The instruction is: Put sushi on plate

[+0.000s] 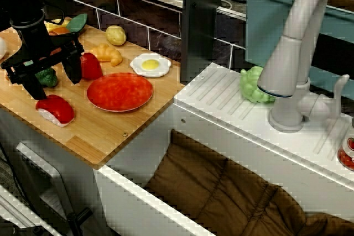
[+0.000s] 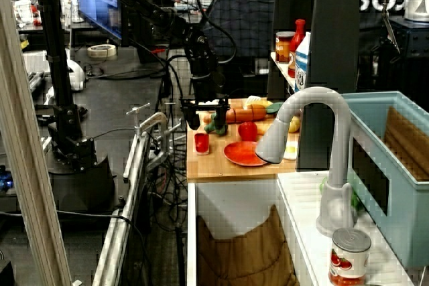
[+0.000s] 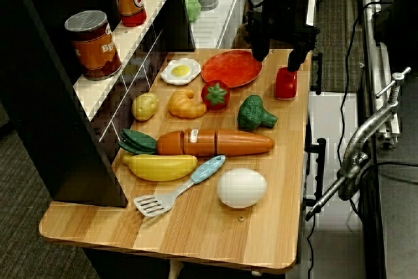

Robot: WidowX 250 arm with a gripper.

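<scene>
Gripper (image 1: 43, 74) hangs with its jaws spread wide and empty, just above and behind the sushi (image 1: 55, 109), which lies on the wooden table (image 1: 121, 136) near its front edge, close beside the red-orange plate (image 1: 120, 91) but apart from it. A red toy fruit (image 1: 90, 66) and a green broccoli (image 1: 48, 77) sit right by the fingers, so a descent that drifts toward them could close on the wrong red piece or knock the broccoli aside. The sushi's glossy rounded top may also slip out of a shallow pinch, and a nudge outward could push it off the nearby edge. The end-on view along the table shows what the front view hides: the sushi (image 3: 286, 83) stands under the one finger (image 3: 296, 50) rather than centred between both, so the gripper seems to need a sideways correction. That view also shows the carrot (image 3: 215, 142), banana (image 3: 159, 166), spatula (image 3: 179, 189) and white egg (image 3: 241, 187), well clear of the work.
</scene>
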